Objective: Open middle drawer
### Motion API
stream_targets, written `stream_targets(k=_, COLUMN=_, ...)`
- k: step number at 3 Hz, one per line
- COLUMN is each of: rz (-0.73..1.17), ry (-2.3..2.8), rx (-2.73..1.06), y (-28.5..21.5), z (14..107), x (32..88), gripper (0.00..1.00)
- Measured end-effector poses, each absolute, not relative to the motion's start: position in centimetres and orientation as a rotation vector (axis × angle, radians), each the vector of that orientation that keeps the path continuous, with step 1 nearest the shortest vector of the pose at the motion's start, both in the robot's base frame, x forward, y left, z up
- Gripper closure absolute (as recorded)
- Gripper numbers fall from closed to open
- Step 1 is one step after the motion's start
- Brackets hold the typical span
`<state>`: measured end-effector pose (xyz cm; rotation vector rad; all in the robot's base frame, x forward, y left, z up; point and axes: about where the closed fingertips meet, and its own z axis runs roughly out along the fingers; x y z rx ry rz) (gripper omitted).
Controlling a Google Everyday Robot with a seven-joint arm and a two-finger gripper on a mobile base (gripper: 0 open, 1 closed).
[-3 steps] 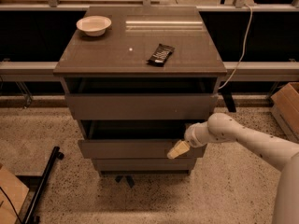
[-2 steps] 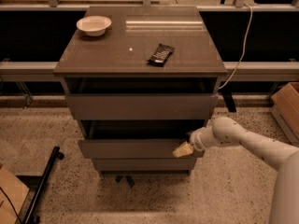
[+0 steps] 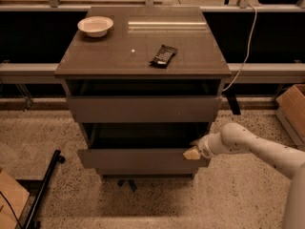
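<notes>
Now the middle drawer (image 3: 143,159) juts further out of the cabinet (image 3: 195,39) than a second ago, beneath the top drawer (image 3: 143,109). The hand (image 3: 192,153) sits at its upper right corner; whether it grips, I cannot tell. Opening looks well underway.

We face a grey-brown cabinet (image 3: 190,56) standing on a speckled terrazzo floor (image 3: 248,199). Behind it run dark panels (image 3: 28,37) crossed by a pale metal rail (image 3: 28,73). A white cable (image 3: 245,46) hangs down at the right. A cardboard box (image 3: 291,109) sits at the right edge, and a black pole (image 3: 45,185) lies on the floor at the left. A streak of light (image 3: 164,24) glints on the cabinet top. The gripper (image 3: 192,152) is low at the cabinet's right front.
</notes>
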<state>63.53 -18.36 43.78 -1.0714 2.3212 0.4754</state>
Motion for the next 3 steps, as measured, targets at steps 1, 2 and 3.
stream_targets(k=1, rz=0.475, ry=2.321, rx=-1.071, y=-18.36, z=43.93, x=63.53, gripper=0.97)
stream_targets(k=2, rz=0.475, ry=2.321, rx=-1.071, y=-18.36, z=43.97, x=63.53, gripper=1.0)
stream_targets(k=3, rz=0.479, ry=2.322, rx=-1.074, y=-18.19, z=43.86, x=63.48, gripper=0.84)
